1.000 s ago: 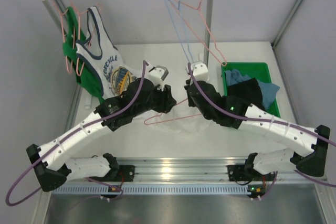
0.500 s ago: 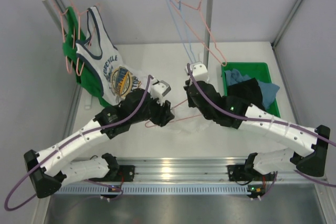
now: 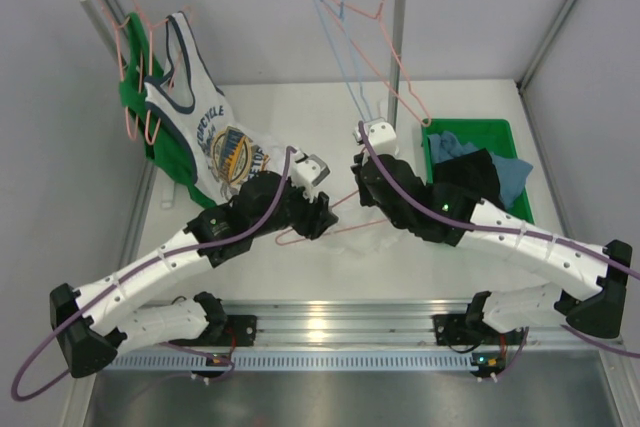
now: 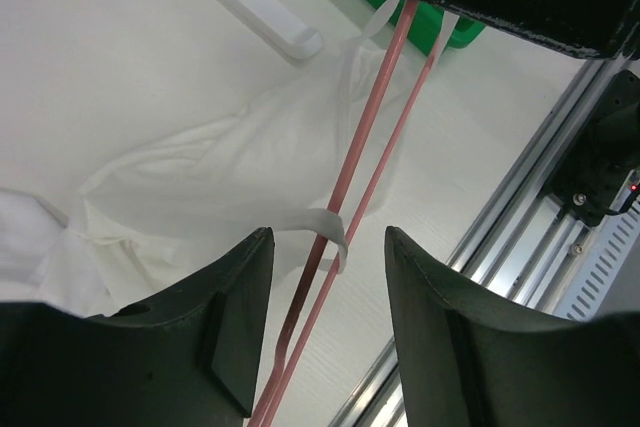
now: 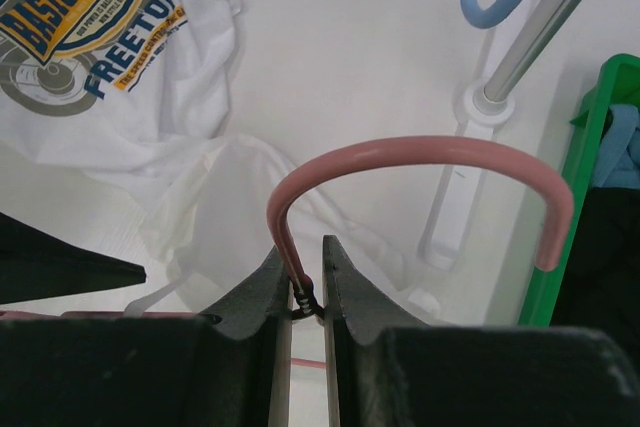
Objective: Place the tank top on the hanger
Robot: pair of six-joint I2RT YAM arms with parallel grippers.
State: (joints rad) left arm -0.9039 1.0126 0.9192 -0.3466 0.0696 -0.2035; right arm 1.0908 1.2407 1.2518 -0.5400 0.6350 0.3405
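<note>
Lettering "FREETO" on graphic top [image 5: 110, 87] near hanger [image 5: 420, 150]

The printed top [image 5: 100, 57], up-left of the hanger [image 5: 420, 152], reads "BASIC POWE…" and "FREETO…", both cut off. The smaller print is unreadable.

- Top: high on the near side, looking down over the whole table [image 3: 300, 107].
- Left wrist: close, down along hanger [image 4: 363, 137] and tank top [image 4: 200, 187].
- Right wrist: close on the same hanger's hook, same top below.
</note>
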